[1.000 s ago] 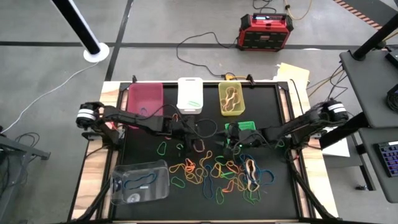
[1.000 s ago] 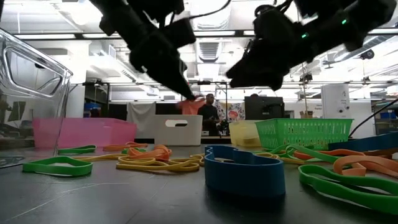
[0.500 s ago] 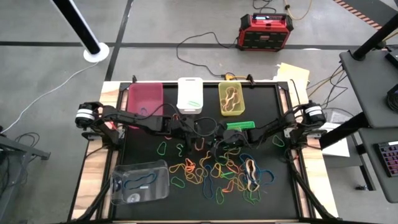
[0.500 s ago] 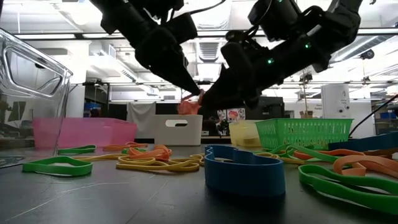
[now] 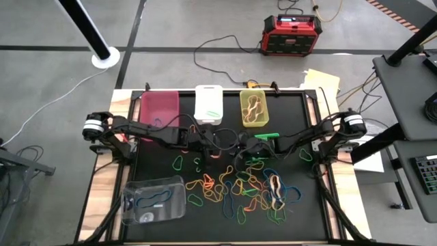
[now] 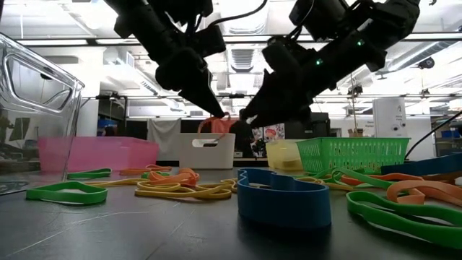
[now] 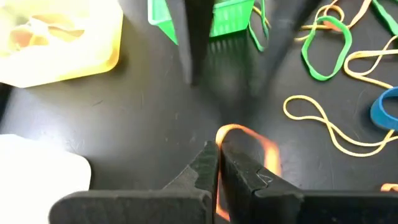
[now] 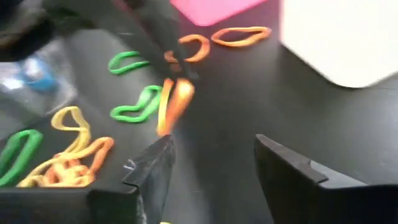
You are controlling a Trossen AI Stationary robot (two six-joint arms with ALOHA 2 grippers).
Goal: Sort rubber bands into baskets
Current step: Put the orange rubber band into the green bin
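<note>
An orange rubber band [image 6: 216, 123] is held clamped in the closed left pincer [image 7: 217, 163] above the middle of the black bench [image 5: 157, 164], just short of the white plastic basket [image 5: 209, 104] at 12 o'clock. The right pincer [image 8: 211, 158], fingers spread apart, is brought close beside the band without gripping it. The magenta-pink basket [image 5: 160, 107] is seen at 11 o'clock, the translucent yellow-green basket [image 5: 253, 108] at 1 o'clock, and the small green mesh basket [image 6: 351, 154] just beyond the right arm. The clear basket [image 5: 153, 199] is set at 8 o'clock. Loose coloured rubber bands [image 5: 239, 191] are scattered across the bench toward 5 o'clock.
</note>
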